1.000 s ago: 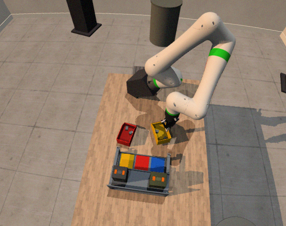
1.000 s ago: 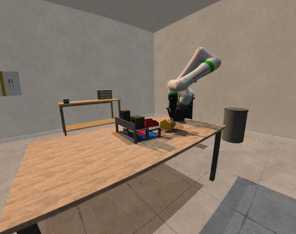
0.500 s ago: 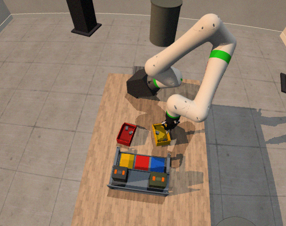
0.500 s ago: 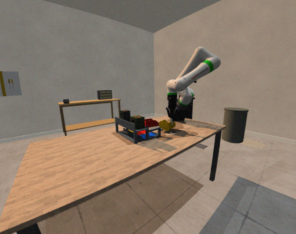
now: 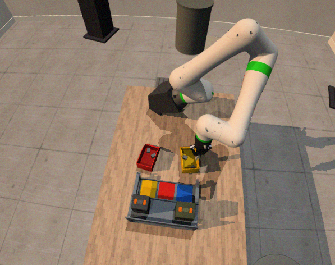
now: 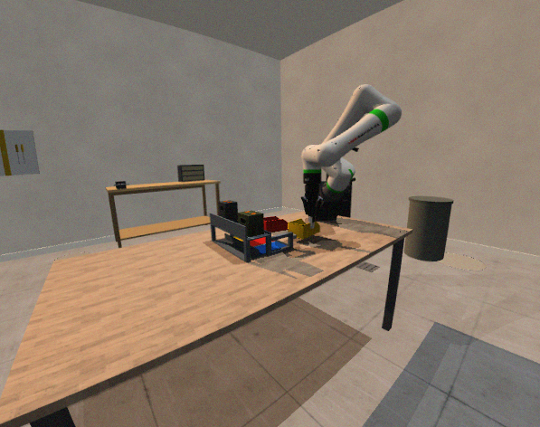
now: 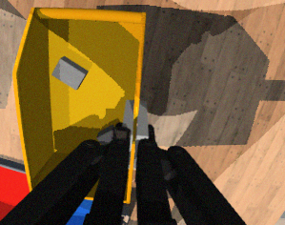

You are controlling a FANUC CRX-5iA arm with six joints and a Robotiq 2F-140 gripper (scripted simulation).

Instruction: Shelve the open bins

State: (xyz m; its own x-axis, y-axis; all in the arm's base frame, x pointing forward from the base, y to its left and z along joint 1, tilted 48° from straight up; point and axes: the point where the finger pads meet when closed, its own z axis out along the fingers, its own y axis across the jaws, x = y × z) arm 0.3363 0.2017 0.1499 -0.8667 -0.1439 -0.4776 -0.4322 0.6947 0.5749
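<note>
The yellow bin [image 5: 189, 163] sits near the shelf's front, with small grey parts [image 7: 70, 72] inside; it also shows in the side view [image 6: 303, 228] and the wrist view [image 7: 81, 84]. My gripper [image 7: 134, 113] is shut on the yellow bin's right side wall, one finger inside and one outside; it shows from above [image 5: 198, 154]. The bin still stands on the table. The red bin [image 5: 147, 156] with grey parts stands on the table to the left. The shelf [image 5: 164, 200] has yellow [image 5: 148, 187], red [image 5: 166, 190] and blue [image 5: 184, 192] marks.
A dark box [image 5: 140, 202] and a green box [image 5: 184, 210] sit on the shelf's upper board. The robot's base [image 5: 164, 98] stands at the table's far end. A grey barrel [image 5: 192, 25] stands on the floor beyond.
</note>
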